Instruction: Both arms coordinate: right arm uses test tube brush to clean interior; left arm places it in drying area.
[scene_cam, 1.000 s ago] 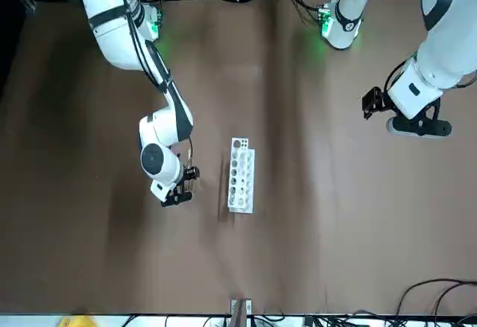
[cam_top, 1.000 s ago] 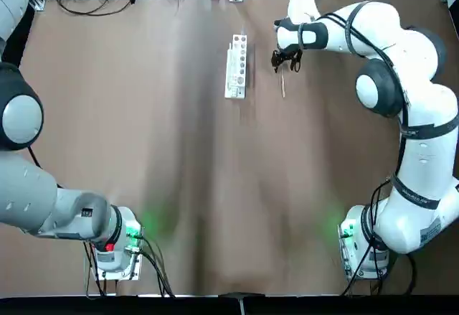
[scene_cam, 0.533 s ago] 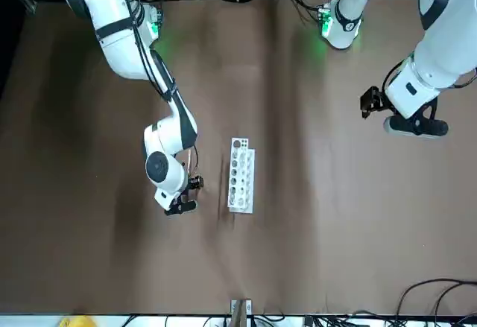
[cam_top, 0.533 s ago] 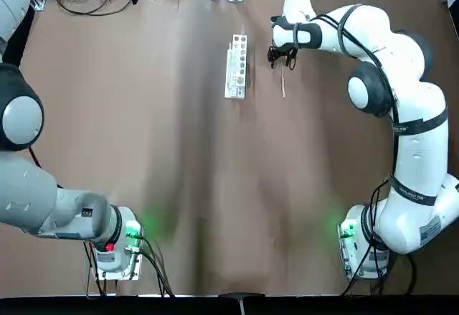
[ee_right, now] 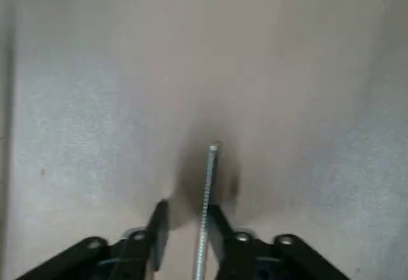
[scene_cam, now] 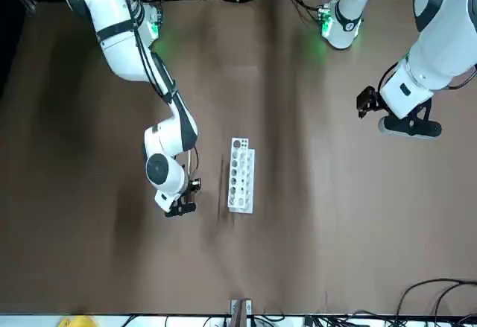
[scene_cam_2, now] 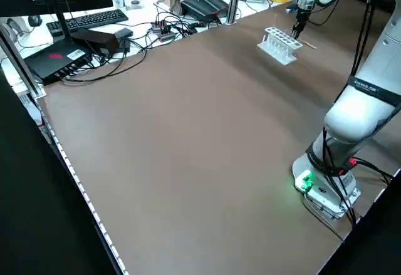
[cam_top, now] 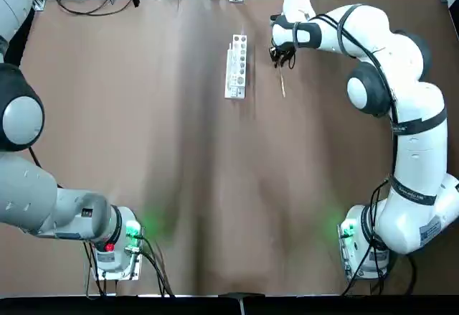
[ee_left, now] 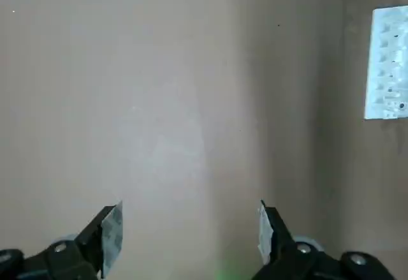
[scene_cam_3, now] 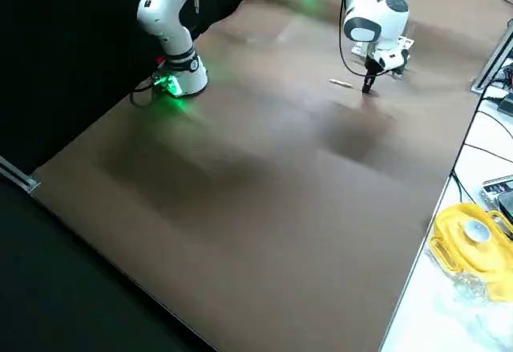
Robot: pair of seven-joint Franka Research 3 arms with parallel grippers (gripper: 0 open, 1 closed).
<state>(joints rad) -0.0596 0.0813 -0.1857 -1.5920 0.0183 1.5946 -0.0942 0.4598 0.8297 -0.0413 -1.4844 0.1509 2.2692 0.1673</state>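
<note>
While the right arm (cam_top: 373, 64) reaches from its base at the lower right of the top view up to the upper middle of the frame, its right gripper (cam_top: 282, 57) points down at the brown table (cam_top: 179, 157) just right of the drying area (cam_top: 237, 66), a narrow white rack with rows of round holes lying lengthwise in the upper centre. Below the gripper in that view the test tube brush (cam_top: 282, 84) lies flat on the table as a thin pale stick, its upper end at the fingertips. The right wrist view shows the brush (ee_right: 207, 203) running between the two fingers (ee_right: 158, 229), which stand narrowly apart on either side of it; whether they touch the stick cannot be told. In the front view the same gripper (scene_cam: 181, 205) sits left of centre, just beside the rack (scene_cam: 241, 174) but apart from it. The left arm (cam_top: 29, 186) occupies the left edge of the top view, and in the front view the left gripper (scene_cam: 365, 103) hangs at the right of the frame, well apart from the rack. Its wrist view shows the fingers (ee_left: 109, 229) spread wide over bare table, the rack (ee_left: 387, 63) at the upper right edge.
</note>
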